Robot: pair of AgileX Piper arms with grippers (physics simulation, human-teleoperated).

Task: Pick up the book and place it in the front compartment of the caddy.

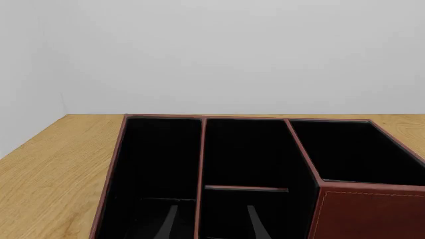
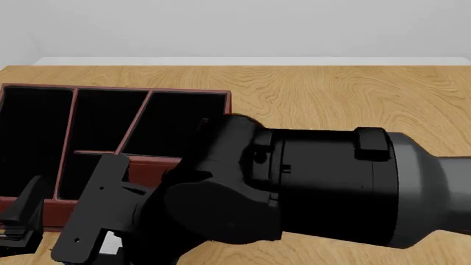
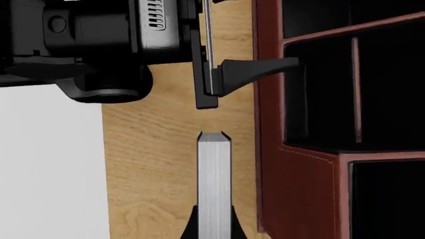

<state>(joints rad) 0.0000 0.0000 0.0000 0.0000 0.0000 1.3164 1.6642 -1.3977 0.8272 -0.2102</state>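
In the right wrist view the book [image 3: 214, 174] is held edge-on, pale grey page edge facing the camera, with my right gripper [image 3: 214, 226] shut on its black covers. It hangs above the wooden table just beside the outer wall of the reddish-brown caddy [image 3: 299, 189]. The left gripper [image 1: 211, 226] is open with nothing between its fingers, which reach over the caddy [image 1: 365, 214] and its black compartments. In the front view the right arm [image 2: 316, 187] hides the book, the caddy [image 2: 151, 164] lies at the left, and the left gripper [image 2: 19, 218] sits by its near rim.
The left arm's wrist [image 3: 93, 45] and one of its fingers [image 3: 259, 68] lie just beyond the book in the right wrist view. The table edge [image 3: 103, 174] runs close beside the book, with white floor past it. Bare wood [image 2: 353, 94] stretches right of the caddy.
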